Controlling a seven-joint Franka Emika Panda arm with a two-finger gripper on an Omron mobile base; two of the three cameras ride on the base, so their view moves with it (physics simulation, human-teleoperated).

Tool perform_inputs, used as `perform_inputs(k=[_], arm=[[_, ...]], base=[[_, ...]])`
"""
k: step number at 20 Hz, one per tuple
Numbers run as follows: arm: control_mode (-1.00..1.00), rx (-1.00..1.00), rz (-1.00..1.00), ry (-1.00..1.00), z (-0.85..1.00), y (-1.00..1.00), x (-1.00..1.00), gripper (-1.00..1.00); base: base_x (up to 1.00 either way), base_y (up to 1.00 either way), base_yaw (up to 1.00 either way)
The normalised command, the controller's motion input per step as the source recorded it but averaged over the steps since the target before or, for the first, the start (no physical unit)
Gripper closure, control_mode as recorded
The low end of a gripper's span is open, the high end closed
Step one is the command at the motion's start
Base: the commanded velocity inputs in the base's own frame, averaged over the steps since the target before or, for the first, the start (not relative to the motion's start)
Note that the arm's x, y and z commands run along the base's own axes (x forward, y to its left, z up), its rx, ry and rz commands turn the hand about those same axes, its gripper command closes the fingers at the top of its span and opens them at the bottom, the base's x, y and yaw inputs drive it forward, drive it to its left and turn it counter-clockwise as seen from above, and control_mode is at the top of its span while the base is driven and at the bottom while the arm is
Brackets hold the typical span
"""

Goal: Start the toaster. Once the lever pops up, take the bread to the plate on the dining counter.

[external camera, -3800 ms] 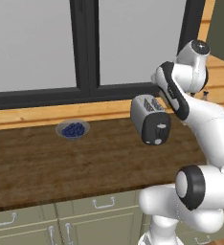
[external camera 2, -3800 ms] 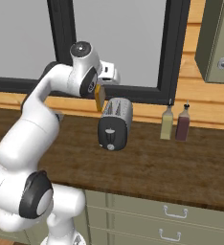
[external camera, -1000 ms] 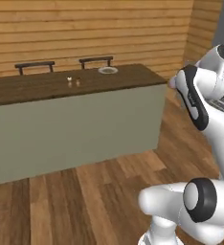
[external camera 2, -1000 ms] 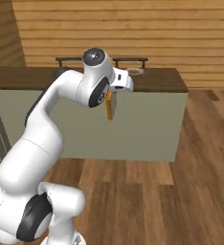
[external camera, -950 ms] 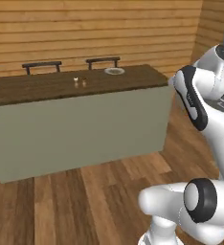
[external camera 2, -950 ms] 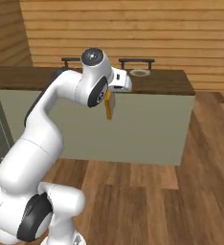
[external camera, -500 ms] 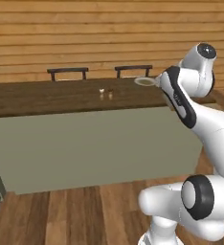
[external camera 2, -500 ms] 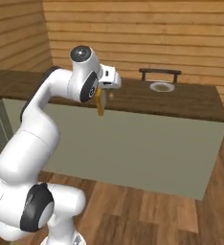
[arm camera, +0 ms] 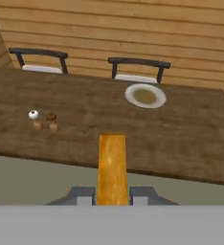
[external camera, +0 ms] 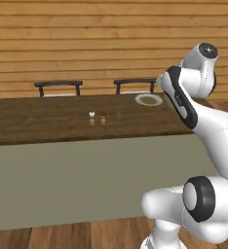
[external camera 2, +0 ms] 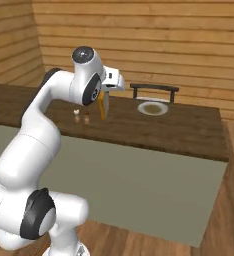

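Hand view: the gripper pinches the bread edge-on by its upper end, above the near side of the dining counter, the plate lying beyond. Right base view: the slice hangs upright under the hand, short of the plate; it looks light, stiff and crumbly, so a gentle grip high on its flat faces should suit.

The jaws clamp the bread edge-on above the worktop. The plate sits near two chairs. Two shakers stand left.
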Motion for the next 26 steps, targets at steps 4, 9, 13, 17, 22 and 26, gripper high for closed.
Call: perform_inputs(k=[4,9,13,17,22,26], arm=[[1.00,0.00,0.00,0.00,0.00,0.00,0.00,1.00],[1.00,0.00,0.00,0.00,0.00,0.00,0.00,1.00],[1.00,0.00,0.00,0.00,0.00,0.00,0.00,1.00],[1.00,0.00,0.00,0.00,0.00,0.00,0.00,1.00],[1.00,0.00,0.00,0.00,0.00,0.00,0.00,1.00],[-1.00,0.01,0.14,0.00,-0.14,-0.46,0.62,1.00]], base=[[1.00,-0.57,0.09],[0.98,-0.55,0.12],[0.83,-0.46,0.11],[0.72,-0.34,0.09],[0.47,-0.22,0.03],[0.15,-0.11,0.03]])
